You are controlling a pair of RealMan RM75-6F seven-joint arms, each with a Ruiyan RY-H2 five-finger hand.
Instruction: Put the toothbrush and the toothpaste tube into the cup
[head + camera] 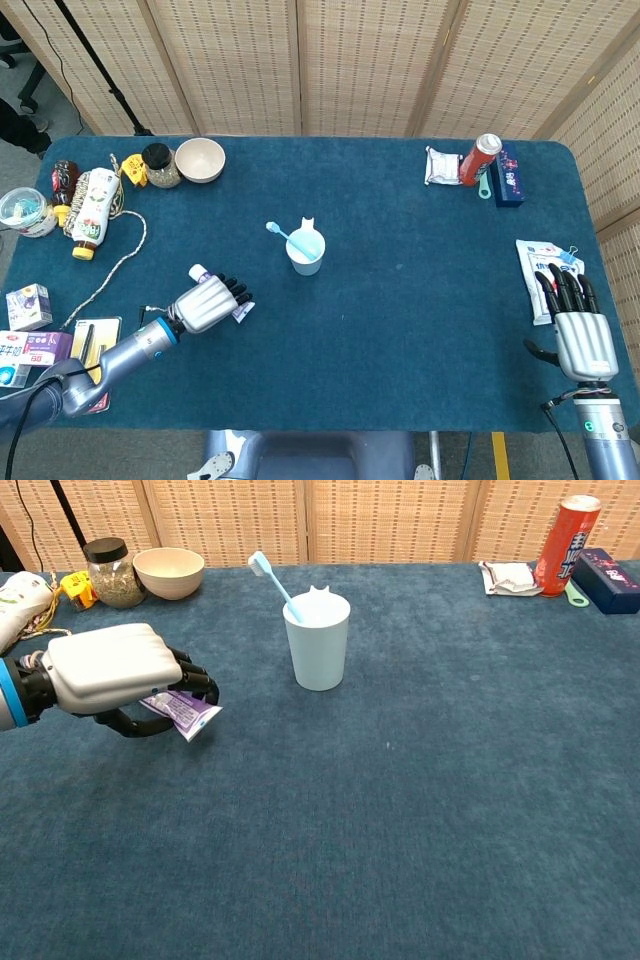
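- The left hand (105, 670) sits at the left of the chest view, fingers curled around the toothpaste tube (181, 712), gripping it; the tube's purple crimped end pokes out below the dark fingertips (200, 688), and appears lifted just off the table.
- In the head view the same hand (207, 304) lies in the lower left of the frame, with the tube's white cap (197, 272) showing above the knuckles.
- The cup (317, 640) stands upright on the blue table (420, 810), right of the left hand and apart from it, near the centre of the frame.
- The toothbrush (275, 583) already stands in the cup, leaning left with its light blue head up and out over the rim.
- The right hand (577, 325) hovers at the lower right edge of the head view, palm down, fingers straight and slightly spread, holding nothing; its fingertips overlap a white packet (541, 270) near the table's right edge.
- At the upper left of the chest view stand a bowl (168, 571) and a lidded jar (111, 572).
- At the upper right a red can (567, 545) stands beside a dark blue box (609, 578).
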